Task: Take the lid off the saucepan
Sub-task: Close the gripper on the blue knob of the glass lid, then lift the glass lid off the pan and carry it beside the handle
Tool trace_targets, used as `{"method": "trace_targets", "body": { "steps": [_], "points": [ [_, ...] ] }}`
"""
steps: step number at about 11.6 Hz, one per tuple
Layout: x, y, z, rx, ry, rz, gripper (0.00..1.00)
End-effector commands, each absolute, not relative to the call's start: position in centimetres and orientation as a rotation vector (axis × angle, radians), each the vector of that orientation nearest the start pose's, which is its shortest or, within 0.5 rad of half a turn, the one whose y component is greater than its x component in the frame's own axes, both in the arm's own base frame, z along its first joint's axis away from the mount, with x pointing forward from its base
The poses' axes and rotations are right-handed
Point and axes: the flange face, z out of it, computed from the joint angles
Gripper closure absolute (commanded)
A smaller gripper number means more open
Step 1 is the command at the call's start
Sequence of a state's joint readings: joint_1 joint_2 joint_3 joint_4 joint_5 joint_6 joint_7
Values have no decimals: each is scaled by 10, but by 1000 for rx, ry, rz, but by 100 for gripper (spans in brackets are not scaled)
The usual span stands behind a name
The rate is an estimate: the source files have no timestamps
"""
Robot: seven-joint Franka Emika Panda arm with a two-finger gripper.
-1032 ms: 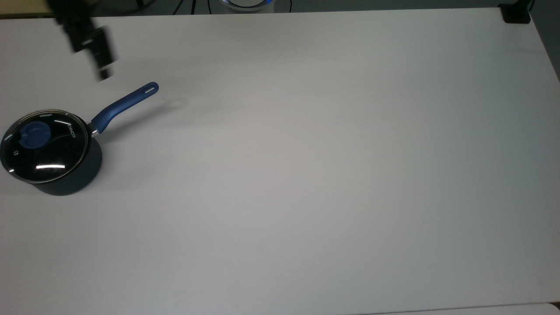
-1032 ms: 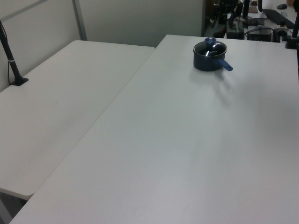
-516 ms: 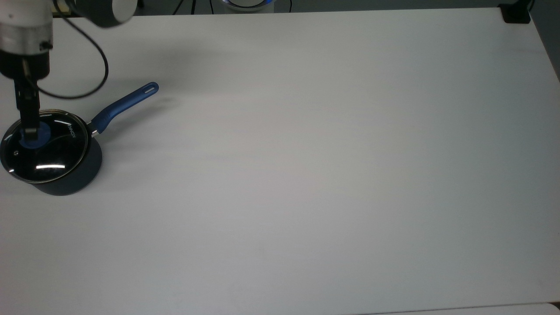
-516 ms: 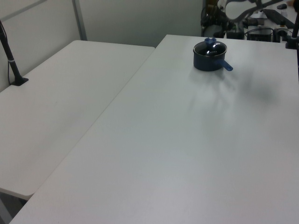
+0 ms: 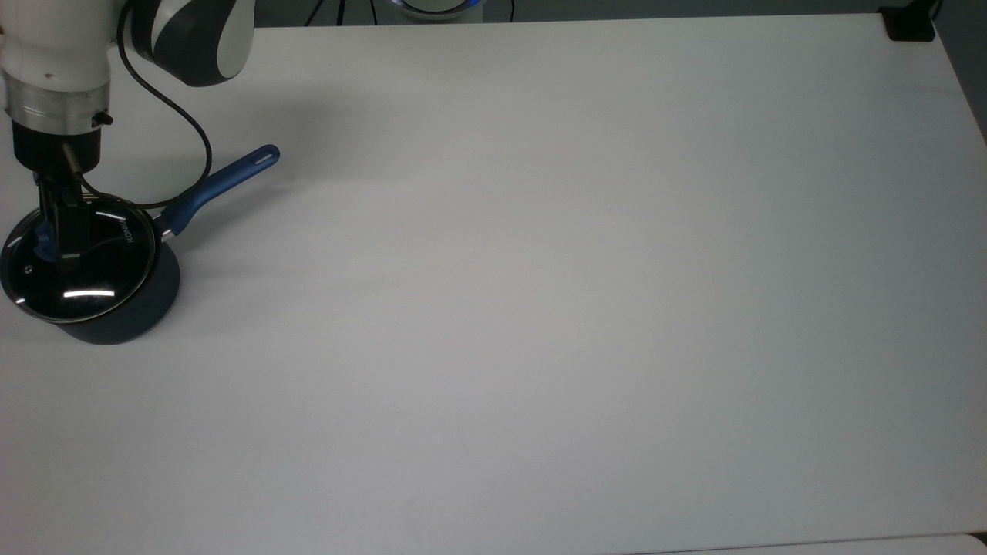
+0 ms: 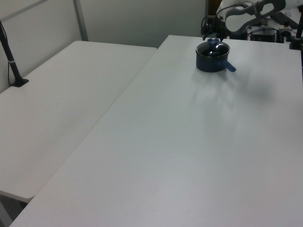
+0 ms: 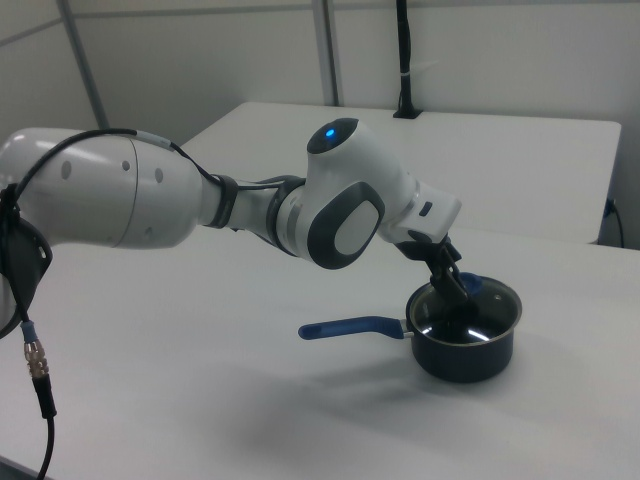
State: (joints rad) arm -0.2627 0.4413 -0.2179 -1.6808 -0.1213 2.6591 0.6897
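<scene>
Lid (image 5: 77,266) is a round clear glass disc with a thin metal rim, and it's sitting flat on the pan (image 5: 123,320), closed all the way round as far as I can see. You can read some lettering near the rim in the top view, plus a tiny steam vent and a couple of light streaks on the glass. Its blue knob (image 5: 45,240) is mostly covered by the fingers (image 5: 65,235) in the top view; a bit of blue pokes out beside them in the right view too (image 7: 470,285).

Pan is small, dark and round, with a long bright blue handle (image 5: 224,183) that has a slot hole at the end. It's at the far left edge of the white counter (image 5: 540,308) in the top view, handle pointing up and to the top view's right.

The arm (image 7: 200,205) reaches in over it, with the fingers (image 7: 452,290) down at the knob. They're open and not squeezing it yet, but I can't tell how far apart they are.
</scene>
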Motion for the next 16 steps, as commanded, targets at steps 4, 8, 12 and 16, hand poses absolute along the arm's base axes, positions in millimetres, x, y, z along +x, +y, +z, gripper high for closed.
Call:
{"method": "trace_targets", "body": {
  "steps": [4, 8, 12, 16],
  "points": [
    [642, -304, 402, -2803, 1505, -904, 35],
    [634, -304, 435, -2806, 1496, -913, 71],
    [630, -232, 492, -2894, 1341, -735, 71],
    [573, -73, 515, -3059, 996, -388, 71]
  ]
}}
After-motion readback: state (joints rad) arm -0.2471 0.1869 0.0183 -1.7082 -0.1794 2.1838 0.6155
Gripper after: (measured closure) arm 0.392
